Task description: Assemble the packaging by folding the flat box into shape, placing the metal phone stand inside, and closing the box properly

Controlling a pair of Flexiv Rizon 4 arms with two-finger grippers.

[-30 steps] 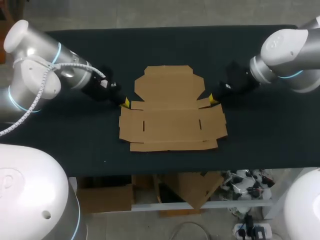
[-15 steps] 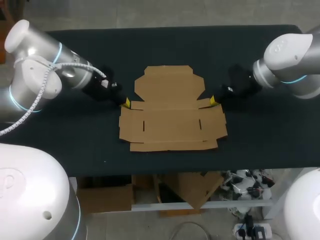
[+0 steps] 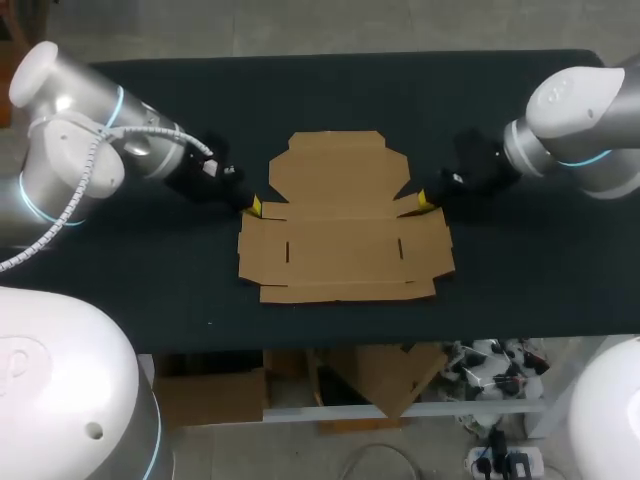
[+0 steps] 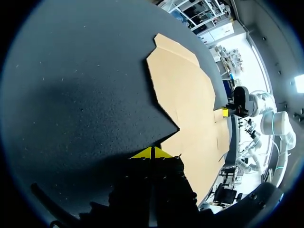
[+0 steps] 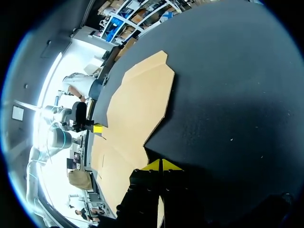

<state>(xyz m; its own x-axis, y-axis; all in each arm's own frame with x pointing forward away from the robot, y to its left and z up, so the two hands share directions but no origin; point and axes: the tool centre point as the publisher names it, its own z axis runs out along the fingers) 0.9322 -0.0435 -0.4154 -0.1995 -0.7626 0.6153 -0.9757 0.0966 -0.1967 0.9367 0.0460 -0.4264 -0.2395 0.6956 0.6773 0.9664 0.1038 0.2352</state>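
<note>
A flat, unfolded brown cardboard box (image 3: 340, 230) lies in the middle of the black table (image 3: 520, 290), its lid panel toward the far side. My left gripper (image 3: 253, 206) is shut, its yellow tips low at the notch on the box's left edge. My right gripper (image 3: 427, 200) is shut at the matching small flap on the right edge. In the left wrist view the closed tips (image 4: 153, 153) meet the edge of the cardboard (image 4: 190, 99); in the right wrist view my right gripper (image 5: 161, 165) touches the box (image 5: 137, 104) likewise. No metal phone stand is in view.
Bare black cloth surrounds the box on all sides, widest at the far side and at both ends. Across the box, each wrist view shows the other arm's yellow tip: the right one (image 4: 225, 112), the left one (image 5: 98, 128).
My right arm's wrist has barely moved, its tips staying at the box's flap. The left arm and the box have not moved.
</note>
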